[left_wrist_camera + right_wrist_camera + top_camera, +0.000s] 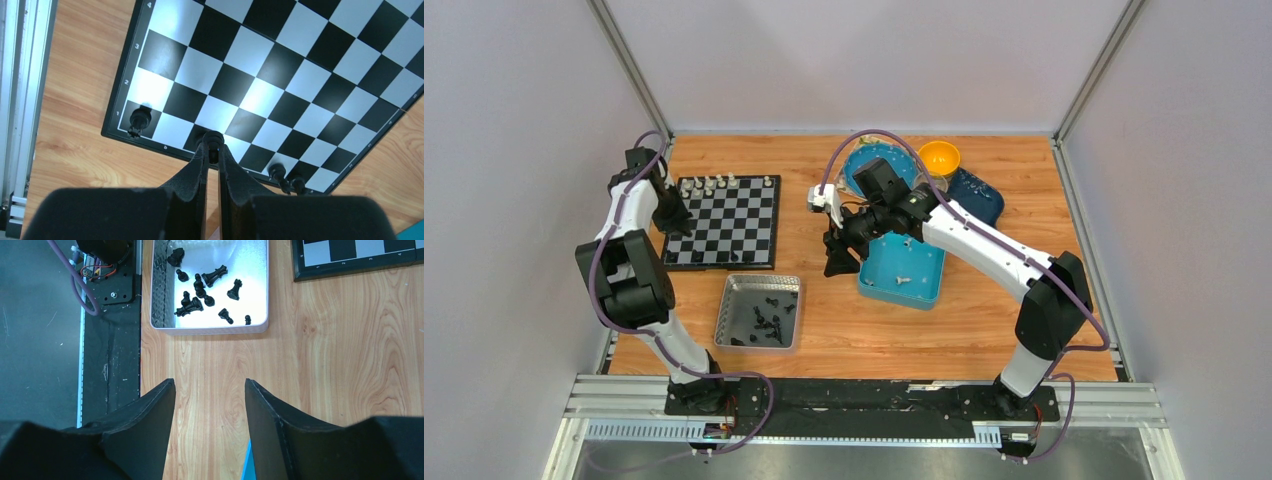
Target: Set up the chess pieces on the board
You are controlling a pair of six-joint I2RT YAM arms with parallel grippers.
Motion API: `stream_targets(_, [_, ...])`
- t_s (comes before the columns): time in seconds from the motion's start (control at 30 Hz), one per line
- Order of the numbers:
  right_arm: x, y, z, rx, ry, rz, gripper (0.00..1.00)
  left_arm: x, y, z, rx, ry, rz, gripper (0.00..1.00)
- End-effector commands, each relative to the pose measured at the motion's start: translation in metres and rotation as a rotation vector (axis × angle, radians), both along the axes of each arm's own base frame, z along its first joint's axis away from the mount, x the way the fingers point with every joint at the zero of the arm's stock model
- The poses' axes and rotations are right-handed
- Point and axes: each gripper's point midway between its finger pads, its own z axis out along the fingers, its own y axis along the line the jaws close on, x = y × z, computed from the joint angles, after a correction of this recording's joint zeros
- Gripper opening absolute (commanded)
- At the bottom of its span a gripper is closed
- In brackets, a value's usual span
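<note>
The left gripper (213, 151), jaws narrow on a black piece (214, 140), should lower it upright onto the board (280, 70) edge row; right gripper (210, 390) wide, empty.

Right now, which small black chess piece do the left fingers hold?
The small black chess piece over the edge row of the black-and-white checkered board; the corner piece and the pair stand free.

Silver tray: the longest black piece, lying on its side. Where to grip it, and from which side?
Grip the long black piece across its thin middle, the right pincer coming straight down, astride its length. It lies flat on the tray floor, so no top is offered. Smaller pieces crowd one end; probably bias toward the free end.
</note>
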Motion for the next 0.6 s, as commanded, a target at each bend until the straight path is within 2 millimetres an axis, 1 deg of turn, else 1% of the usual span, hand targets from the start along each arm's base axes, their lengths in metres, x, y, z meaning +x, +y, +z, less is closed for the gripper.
stream_targets(0.0, [0.005,0.007,0.016,0.044,-0.013,0.009,0.57,0.014,0.021,0.008,0.051,-0.034,0.01,0.07])
stream_targets(0.17, [0.006,0.006,0.014,0.041,-0.009,0.006,0.57,0.014,0.032,-0.002,0.048,-0.005,0.034,0.07])
stream_targets(0.23, [0.006,0.006,0.014,0.041,-0.009,0.006,0.57,0.014,0.037,-0.004,0.049,0.004,0.038,0.07])
stream_targets(0.57, [0.007,0.006,0.012,0.039,-0.003,0.004,0.57,0.014,0.051,-0.018,0.038,0.038,0.063,0.08])
